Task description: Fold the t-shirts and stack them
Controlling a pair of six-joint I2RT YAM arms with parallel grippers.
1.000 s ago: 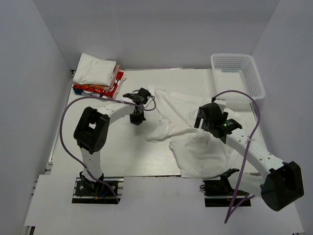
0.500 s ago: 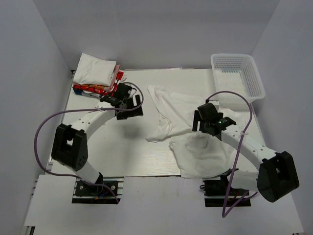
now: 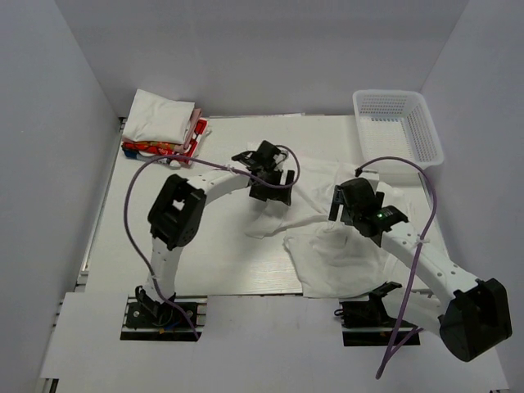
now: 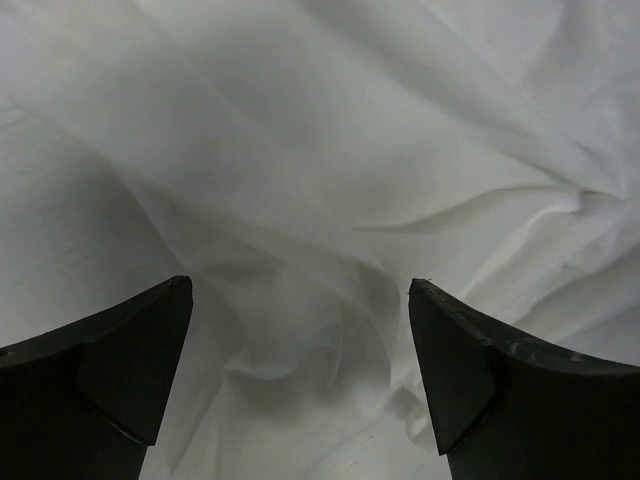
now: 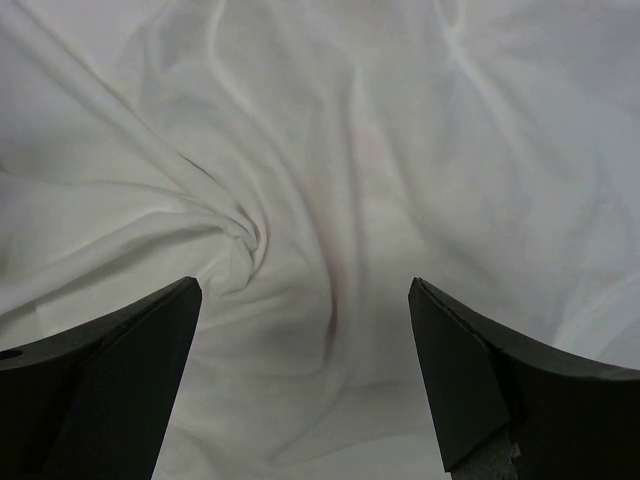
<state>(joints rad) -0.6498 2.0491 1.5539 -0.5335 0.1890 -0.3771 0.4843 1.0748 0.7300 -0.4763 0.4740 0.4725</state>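
Across the middle of the table (image 3: pixel 205 262) we see crumpled white t-shirt cloth (image 3: pixel 336 250) spread loose, our left gripper (image 4: pixel 300 290) and right gripper (image 5: pixel 305 285) both hovering over it with jaws wide, grasping nothing, folded t-shirts (image 3: pixel 160 121) stacked at the far left corner

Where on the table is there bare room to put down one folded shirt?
Bare table lies at the near left, between the left arm and the spread white t-shirt. A narrow strip is free at the far edge, between the folded stack and the mesh basket. The centre and right are crowded: the t-shirt covers them.
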